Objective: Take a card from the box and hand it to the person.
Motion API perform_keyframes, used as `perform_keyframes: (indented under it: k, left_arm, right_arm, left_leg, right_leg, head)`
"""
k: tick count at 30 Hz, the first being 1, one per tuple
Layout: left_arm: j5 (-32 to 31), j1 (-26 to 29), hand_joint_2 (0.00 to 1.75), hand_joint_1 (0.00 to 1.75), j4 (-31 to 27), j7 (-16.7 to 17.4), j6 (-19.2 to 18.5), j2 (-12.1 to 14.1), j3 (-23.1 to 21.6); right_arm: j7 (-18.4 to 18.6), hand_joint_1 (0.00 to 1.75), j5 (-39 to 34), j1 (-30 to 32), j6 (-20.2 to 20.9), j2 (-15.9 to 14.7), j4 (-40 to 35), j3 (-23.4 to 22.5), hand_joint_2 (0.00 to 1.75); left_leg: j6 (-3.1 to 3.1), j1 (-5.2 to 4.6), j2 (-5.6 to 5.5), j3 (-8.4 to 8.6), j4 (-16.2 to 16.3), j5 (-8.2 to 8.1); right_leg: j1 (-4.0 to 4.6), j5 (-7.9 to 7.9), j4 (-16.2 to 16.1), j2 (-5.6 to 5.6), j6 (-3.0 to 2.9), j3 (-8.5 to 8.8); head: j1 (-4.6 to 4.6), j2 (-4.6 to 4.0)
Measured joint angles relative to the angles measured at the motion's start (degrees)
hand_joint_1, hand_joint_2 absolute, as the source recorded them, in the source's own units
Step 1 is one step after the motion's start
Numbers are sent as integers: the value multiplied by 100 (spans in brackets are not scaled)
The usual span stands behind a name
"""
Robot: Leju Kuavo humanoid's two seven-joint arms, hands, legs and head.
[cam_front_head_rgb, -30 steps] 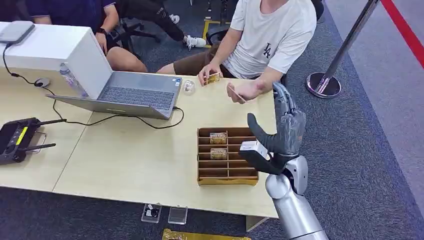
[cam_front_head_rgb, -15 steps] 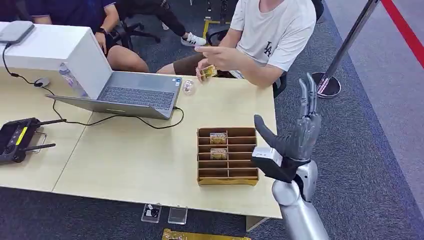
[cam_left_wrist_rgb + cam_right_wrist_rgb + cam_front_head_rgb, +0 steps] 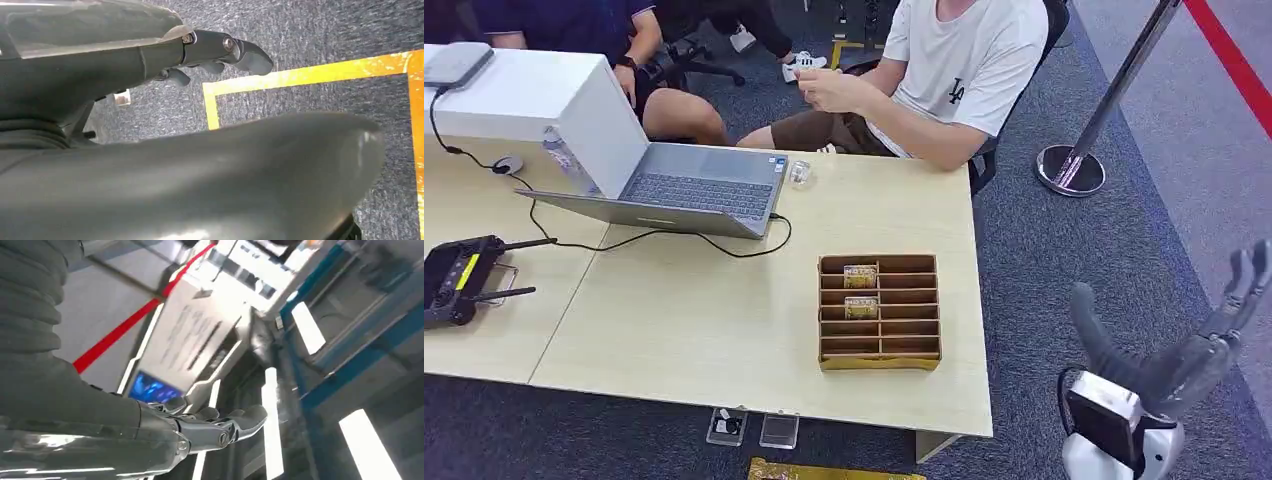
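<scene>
In the head view the right hand (image 3: 1169,365) hangs off the table (image 3: 724,320) edge, fingers spread and empty, while cards (image 3: 860,277) sit in the slotted box (image 3: 879,311) and the person (image 3: 964,70) holds both hands near the chest, likely with the delivered card. The left wrist view shows the left hand (image 3: 210,55) over carpet, fingers loosely curled around nothing. The right wrist view confirms straight, empty fingers (image 3: 240,422).

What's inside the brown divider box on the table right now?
The box has two columns of narrow slots. Two cards stand in left-column slots; the other slots look empty, though their floors nearest the camera are hidden by the dividers.
</scene>
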Motion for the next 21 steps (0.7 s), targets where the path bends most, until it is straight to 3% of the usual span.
perform_keyframes:
  k: [4, 7, 14, 19, 20, 21]
  left_arm:
    - [0, -10, 0, 0, 0, 50, -20, -2, 11]
    - [-24, -17, 0, 0, 0, 85, -20, -4, 11]
    - [0, -41, 0, 0, 0, 55, 42, -7, 9]
    - [39, -41, 0, 0, 0, 195, 321, -24, 15]
    - [39, -33, 175, 0, 0, 201, 339, -26, 20]
    - [39, -30, 175, 0, 0, 201, 339, -28, 20]
  right_arm:
    - [-66, 0, -570, 188, 197, -136, 298, -968, 175]
    - [-24, 0, -625, 189, 144, -247, 1020, -1712, 175]
    - [-721, 0, -1217, -193, 284, -702, 4061, -3228, 175]
    - [-72, 0, -1228, -353, 518, -903, 6067, -3791, 175]
    - [106, 0, -1155, -354, 531, -900, 6362, -3839, 175]
    - [336, 0, -1050, -353, 564, -900, 6648, -3852, 175]
  left_leg:
    - [1, 0, 0, 1, 1, -1]
    - [3, 0, -1, 1, 1, -2]
    - [3, 0, -2, 1, 1, -3]
    - [3, 1, -2, -2, -2, -3]
    - [3, 1, -2, -2, -4, -3]
    - [3, 1, -1, -1, -5, -4]
  right_leg:
    - [-1, 0, -2, 0, 0, 0]
    - [0, 0, -4, 0, 0, 2]
    - [0, 0, -4, -2, 0, 2]
    - [1, -1, -4, -3, -1, 0]
    - [1, -1, -4, -1, -1, -2]
    - [1, -2, -3, 0, -1, -3]
  head:
    - [-4, 0]
    - [-4, 0]
    - [-11, 0]
    - [4, 0]
    - [4, 0]
    - [-13, 0]
